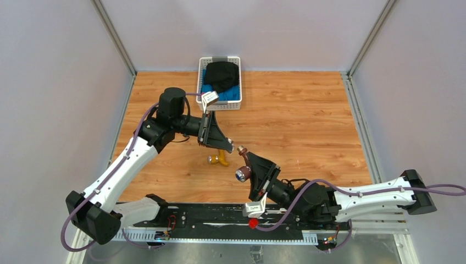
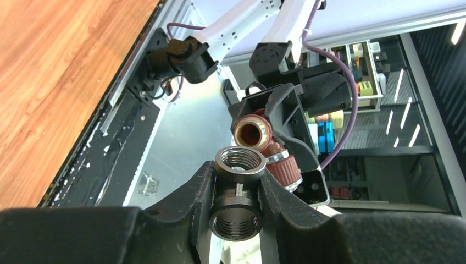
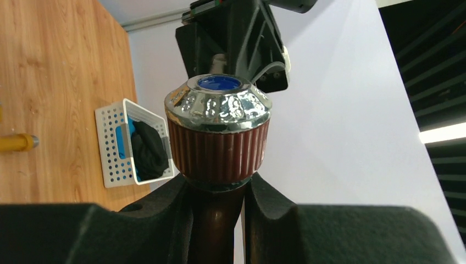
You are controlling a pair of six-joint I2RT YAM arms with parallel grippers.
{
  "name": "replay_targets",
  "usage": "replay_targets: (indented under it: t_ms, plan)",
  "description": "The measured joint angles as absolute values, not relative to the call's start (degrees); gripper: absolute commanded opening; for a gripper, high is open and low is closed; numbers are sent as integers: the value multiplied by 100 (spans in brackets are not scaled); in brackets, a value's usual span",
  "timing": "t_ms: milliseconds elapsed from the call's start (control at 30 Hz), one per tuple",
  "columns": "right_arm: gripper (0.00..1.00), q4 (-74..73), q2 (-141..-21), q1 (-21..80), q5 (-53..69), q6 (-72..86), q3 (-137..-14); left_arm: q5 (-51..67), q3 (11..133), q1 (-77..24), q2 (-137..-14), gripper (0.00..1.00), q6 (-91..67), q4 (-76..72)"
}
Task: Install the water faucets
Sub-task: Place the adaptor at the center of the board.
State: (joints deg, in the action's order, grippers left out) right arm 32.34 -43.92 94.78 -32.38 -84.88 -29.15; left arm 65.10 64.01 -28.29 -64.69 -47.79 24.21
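My left gripper (image 2: 237,184) is shut on a stubby grey threaded fitting (image 2: 238,190), held above the table (image 1: 308,121). My right gripper (image 3: 218,192) is shut on the stem of the dark reddish-brown water faucet (image 1: 243,164), just below its ribbed knob (image 3: 218,129) with the blue mark. The faucet's brass-lined open end (image 2: 251,132) sits right beside the fitting's upper opening; I cannot tell if they touch. In the top view the left gripper (image 1: 228,147) and right gripper (image 1: 246,166) meet mid-table. The brass-yellow faucet (image 1: 218,159) lies on the wood below them.
A white perforated basket (image 1: 237,104) with black and blue cloth stands at the back of the table. Grey walls with metal posts close the sides. A black rail (image 1: 220,220) with both arm bases runs along the near edge.
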Motion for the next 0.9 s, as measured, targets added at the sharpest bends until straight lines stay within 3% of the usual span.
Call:
replay_targets:
  t_ms: [433, 700, 900]
  plan:
    - [0, 4174, -5341, 9529, -3804, -9668, -2842, 7170, 6576, -2200, -6519, 0, -5120, 2169]
    - [0, 6121, -6823, 9531, -4058, -11150, -2473, 7404, 6818, -1938, -6648, 0, -5365, 1938]
    - [0, 7124, -7264, 9581, -4027, -11714, -2467, 7411, 6879, -1920, -6648, 0, -5181, 2204]
